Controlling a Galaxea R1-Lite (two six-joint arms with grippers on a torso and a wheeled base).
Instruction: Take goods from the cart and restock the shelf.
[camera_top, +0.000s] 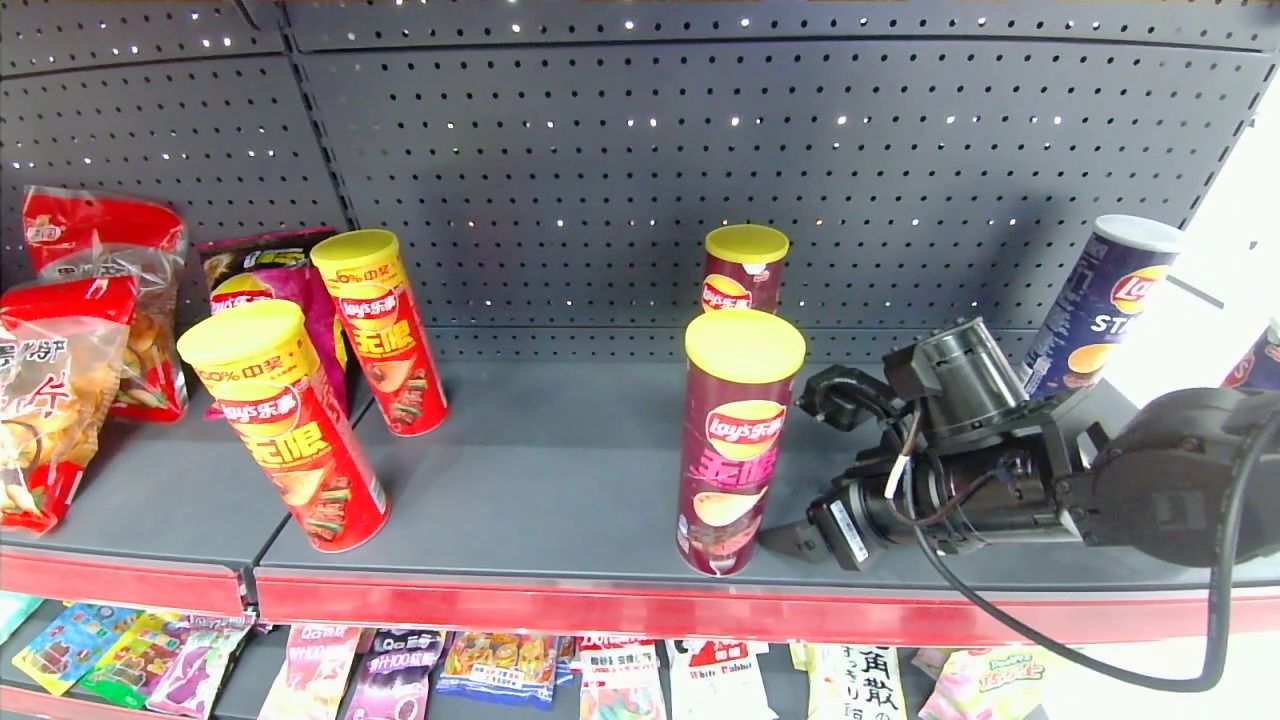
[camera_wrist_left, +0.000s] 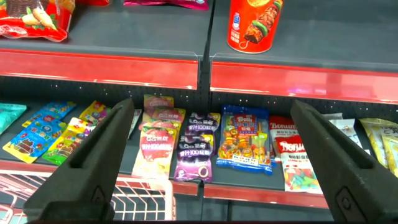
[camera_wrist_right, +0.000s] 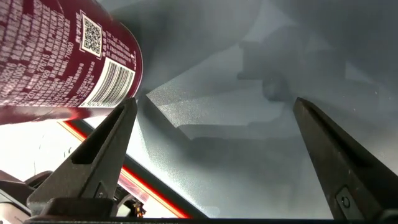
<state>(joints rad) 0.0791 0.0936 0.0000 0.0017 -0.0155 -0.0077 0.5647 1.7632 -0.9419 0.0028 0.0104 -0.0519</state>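
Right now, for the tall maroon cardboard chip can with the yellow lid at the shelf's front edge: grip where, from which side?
Mid-body of the maroon can, jaws across its round wall, from the robot's right, where the open right gripper sits beside it. It stands upright and tall, so a grip at the lid would likely tip it; a second can stands behind.
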